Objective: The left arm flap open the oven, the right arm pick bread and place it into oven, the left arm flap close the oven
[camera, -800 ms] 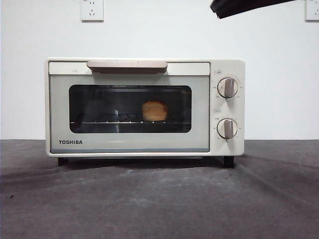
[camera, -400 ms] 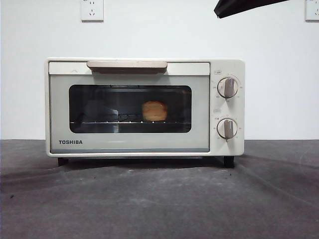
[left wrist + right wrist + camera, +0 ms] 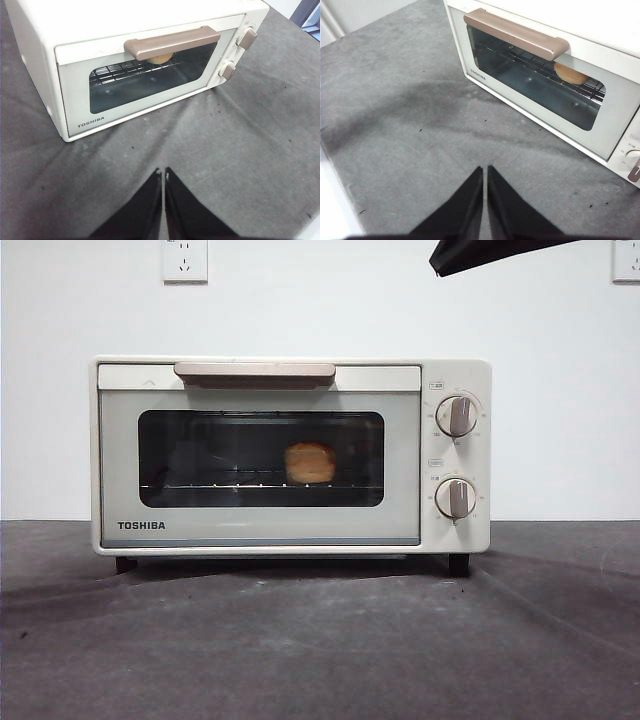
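Observation:
The cream TOSHIBA oven [image 3: 290,455] stands on the grey cloth with its glass door closed and its beige handle [image 3: 255,371] at the top. The golden bread [image 3: 310,462] lies on the wire rack inside, behind the glass; it also shows in the right wrist view [image 3: 570,74] and partly behind the handle in the left wrist view [image 3: 159,59]. My left gripper [image 3: 163,172] is shut and empty, held above the cloth in front of the oven [image 3: 125,65]. My right gripper [image 3: 485,169] is shut and empty, above the cloth off the oven's [image 3: 545,65] front. One black arm tip [image 3: 480,254] shows at the top right.
Two round knobs [image 3: 457,416] sit on the oven's right panel. A wall socket [image 3: 185,260] is on the white wall behind. The grey cloth [image 3: 320,640] runs wide in front of the oven. A table edge shows in the right wrist view [image 3: 335,210].
The black arm tip at the top right has drawn slightly up and to the right. The oven and bread have not moved.

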`<action>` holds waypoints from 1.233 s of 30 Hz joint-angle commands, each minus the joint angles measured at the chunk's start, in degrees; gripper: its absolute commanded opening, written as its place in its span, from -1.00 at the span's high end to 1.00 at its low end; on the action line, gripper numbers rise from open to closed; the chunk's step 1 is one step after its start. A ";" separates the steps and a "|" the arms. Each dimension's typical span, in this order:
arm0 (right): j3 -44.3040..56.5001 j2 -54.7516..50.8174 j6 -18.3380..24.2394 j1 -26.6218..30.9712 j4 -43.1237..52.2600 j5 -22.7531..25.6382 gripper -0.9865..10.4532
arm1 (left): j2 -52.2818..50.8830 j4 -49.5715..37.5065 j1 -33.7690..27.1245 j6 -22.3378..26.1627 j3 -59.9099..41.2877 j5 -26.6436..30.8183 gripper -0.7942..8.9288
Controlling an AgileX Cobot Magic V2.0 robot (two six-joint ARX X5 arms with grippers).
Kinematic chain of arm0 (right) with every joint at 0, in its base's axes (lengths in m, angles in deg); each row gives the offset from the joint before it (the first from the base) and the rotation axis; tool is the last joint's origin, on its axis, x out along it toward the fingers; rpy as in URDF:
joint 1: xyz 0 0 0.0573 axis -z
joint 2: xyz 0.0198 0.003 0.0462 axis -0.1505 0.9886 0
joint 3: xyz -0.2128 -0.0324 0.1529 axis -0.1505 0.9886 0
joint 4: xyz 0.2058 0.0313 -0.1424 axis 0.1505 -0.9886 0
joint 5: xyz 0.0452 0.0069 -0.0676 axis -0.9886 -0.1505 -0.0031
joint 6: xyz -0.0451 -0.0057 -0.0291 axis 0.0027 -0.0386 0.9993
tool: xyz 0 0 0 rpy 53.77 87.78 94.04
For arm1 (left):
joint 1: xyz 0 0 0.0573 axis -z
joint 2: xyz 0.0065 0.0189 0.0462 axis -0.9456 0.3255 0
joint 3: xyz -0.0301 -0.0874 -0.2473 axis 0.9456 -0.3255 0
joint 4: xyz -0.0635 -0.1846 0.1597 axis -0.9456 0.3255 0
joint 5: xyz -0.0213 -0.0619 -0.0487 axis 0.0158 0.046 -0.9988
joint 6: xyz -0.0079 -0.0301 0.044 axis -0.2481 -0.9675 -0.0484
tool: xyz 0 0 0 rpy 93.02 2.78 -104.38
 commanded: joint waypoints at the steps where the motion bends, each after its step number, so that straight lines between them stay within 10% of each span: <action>1: -0.59 0.48 -0.13 -0.42 0.81 0.07 0.81 | -1.90 -2.36 -0.35 5.05 1.01 0.24 0.80; 14: -0.59 0.48 -0.13 -0.42 0.92 0.07 0.81 | -17.97 -40.11 -6.60 4.55 -22.43 16.11 0.80; 37: -0.59 0.48 -0.13 -0.42 0.92 0.07 0.81 | -31.58 -38.32 -8.63 4.92 -45.83 25.79 0.80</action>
